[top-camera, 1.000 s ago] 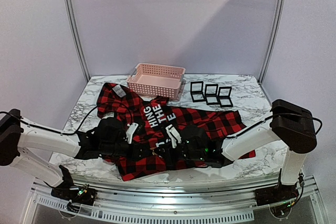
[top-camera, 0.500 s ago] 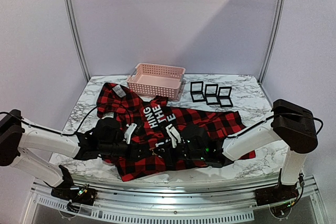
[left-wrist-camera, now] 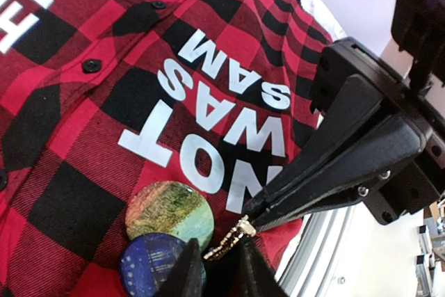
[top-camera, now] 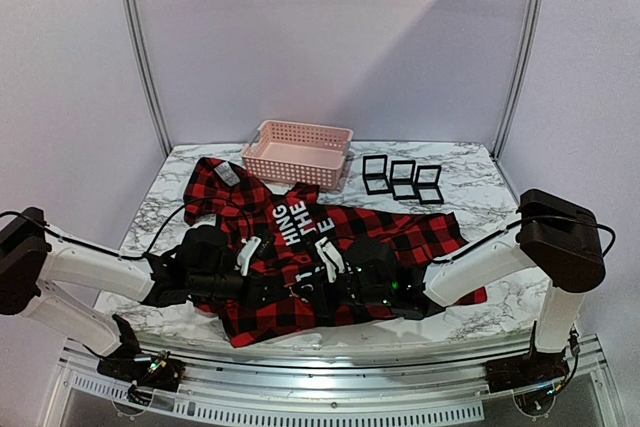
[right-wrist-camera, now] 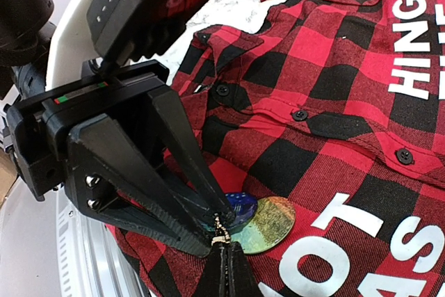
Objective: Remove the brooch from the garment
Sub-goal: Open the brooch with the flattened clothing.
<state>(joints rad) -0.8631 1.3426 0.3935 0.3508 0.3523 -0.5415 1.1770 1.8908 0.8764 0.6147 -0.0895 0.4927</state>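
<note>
- Pinching small silvery metal clasp (left-wrist-camera: pixel 231 236) with right gripper (right-wrist-camera: pixel 222 250), fingers pressed together on its end.
- Holding left gripper (left-wrist-camera: pixel 217 261) slightly parted, tips either side of clasp; cannot tell whether clamping anything.
- Locating round green-and-yellow brooch (left-wrist-camera: pixel 169 212) just left of and beyond left fingertips, flat on red-and-black plaid flannel shirt (left-wrist-camera: pixel 83 130), touching round dark-blue badge (left-wrist-camera: pixel 147 269) that lies right against the left finger. Not yet off the cloth.
- Risk of slipping off clasp: tiny, smooth, caught only at the very tips.
- Risk of lifting flannel along with the pin if pulling before unhooking; likely snag or tear.
- Risk of tip-on-tip collision: both grippers nearly touching, so any twist or squeeze could knock clasp out of the pinch.
- Risk of working the wrong disc: cannot tell which one owns the clasp.
- Risk of blind handling: clasp only a small glint between both grippers' tips in the overhead view.
</note>
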